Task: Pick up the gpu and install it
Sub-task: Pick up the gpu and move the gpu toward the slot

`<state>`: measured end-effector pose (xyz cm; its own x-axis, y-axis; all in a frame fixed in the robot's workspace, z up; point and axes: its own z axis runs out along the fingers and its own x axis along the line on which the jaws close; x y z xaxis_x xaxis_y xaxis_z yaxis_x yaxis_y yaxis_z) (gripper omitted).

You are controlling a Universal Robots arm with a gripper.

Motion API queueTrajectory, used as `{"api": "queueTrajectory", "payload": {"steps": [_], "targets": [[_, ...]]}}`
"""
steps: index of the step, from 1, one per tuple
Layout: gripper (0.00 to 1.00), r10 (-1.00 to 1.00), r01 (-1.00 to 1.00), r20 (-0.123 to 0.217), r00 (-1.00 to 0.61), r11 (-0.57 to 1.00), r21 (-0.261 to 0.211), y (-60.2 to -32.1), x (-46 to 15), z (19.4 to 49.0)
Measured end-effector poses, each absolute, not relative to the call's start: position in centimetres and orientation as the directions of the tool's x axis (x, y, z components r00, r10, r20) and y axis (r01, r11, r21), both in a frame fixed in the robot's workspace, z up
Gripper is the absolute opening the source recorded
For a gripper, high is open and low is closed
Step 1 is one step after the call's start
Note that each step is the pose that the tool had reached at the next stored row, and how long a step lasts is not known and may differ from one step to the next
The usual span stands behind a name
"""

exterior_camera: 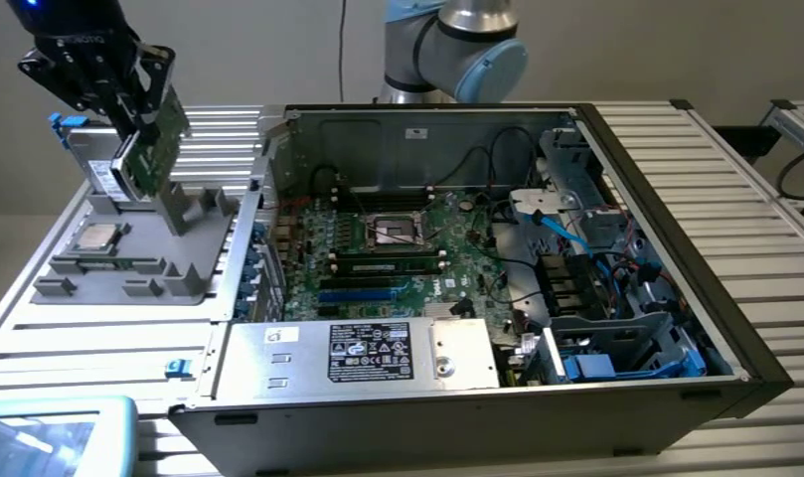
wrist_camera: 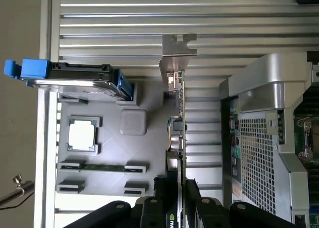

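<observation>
Little text legible. Label [exterior_camera: 370,351] on power supply [exterior_camera: 262,366]: print too small to be read. Greenish logo mark on gpu [wrist_camera: 177,131]: NVIDIA, letters partly readable.

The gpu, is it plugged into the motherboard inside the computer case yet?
No, the hand grips the gpu over the gray tray, outside the open case.

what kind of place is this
Probably a robotics lab bench for PC assembly: an open computer case on a slatted metal table, a grey parts tray, and a gripper holding the gpu.
</observation>
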<state>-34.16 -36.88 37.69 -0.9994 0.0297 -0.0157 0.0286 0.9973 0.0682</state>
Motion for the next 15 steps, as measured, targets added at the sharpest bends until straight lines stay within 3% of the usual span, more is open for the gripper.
{"api": "queueTrajectory", "payload": {"steps": [15], "targets": [[0.28, 0.030, 0.029, -0.016, -0.999, 0.997, 0.068, -36.9, -34.2, 43.4]]}}
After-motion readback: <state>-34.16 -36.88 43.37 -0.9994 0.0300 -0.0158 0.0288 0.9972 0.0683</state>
